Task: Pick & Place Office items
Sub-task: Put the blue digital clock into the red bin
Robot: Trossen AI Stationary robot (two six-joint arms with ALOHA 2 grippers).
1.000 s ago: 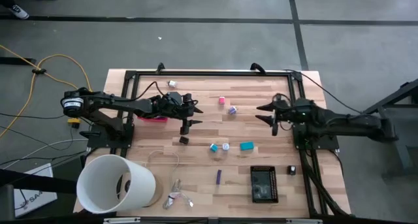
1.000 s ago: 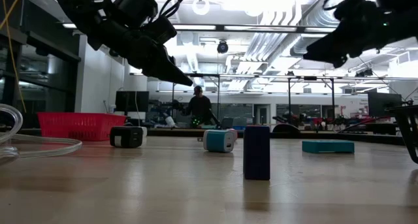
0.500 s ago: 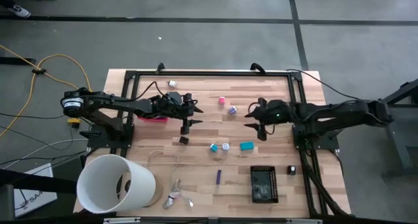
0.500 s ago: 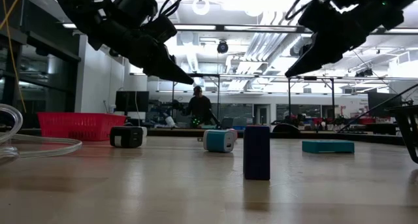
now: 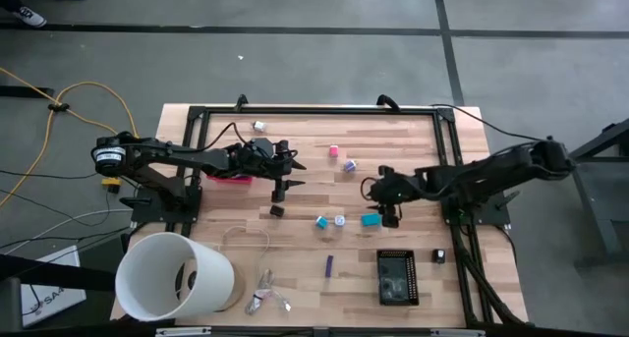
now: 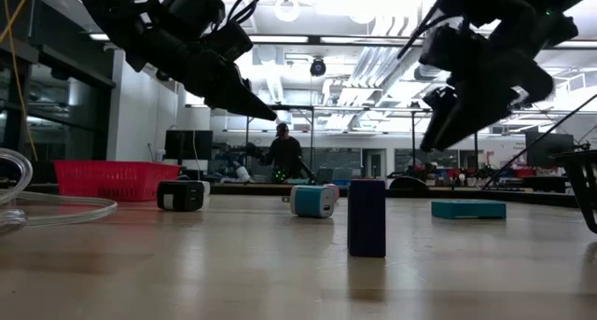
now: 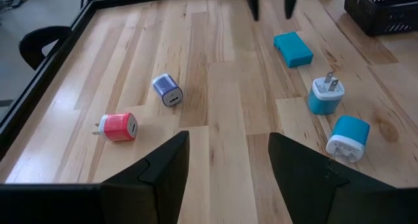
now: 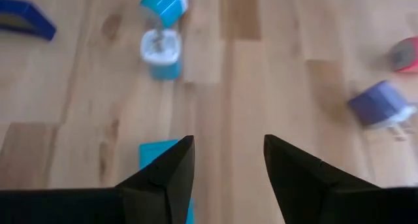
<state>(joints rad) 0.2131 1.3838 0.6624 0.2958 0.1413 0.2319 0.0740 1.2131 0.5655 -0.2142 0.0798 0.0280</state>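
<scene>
1. Wooden planks make up my work table (image 5: 413, 131), framed by a black rail, with grey floor around it; across the room behind, the low view shows a person at a desk.
2. Taking the teal block (image 5: 371, 219) near the table's middle as my landmark: the big white tub (image 5: 177, 276) lies on its side well away at the left front corner.
3. My left gripper (image 5: 279, 191) hangs well to the left of the teal block, above a small black piece (image 5: 277, 210); its jaws stand spread, as the left wrist view shows.
4. My right gripper (image 5: 384, 207) hovers just beside the teal block, slightly behind it, jaws spread and holding nothing; in the right wrist view the block's (image 8: 163, 160) corner shows by one finger (image 8: 163, 178).
5. A black tray (image 5: 397, 276) sits in front of the block.
6. A red basket (image 6: 116, 180) lies far left, under the left arm.
7. Two blue-and-white plugs (image 5: 330, 221) lie just left of the block.
8. A purple block (image 5: 328, 265) stands front-left of it.
9. Pink (image 5: 334, 151) and purple (image 5: 349, 165) plugs lie behind it.
</scene>
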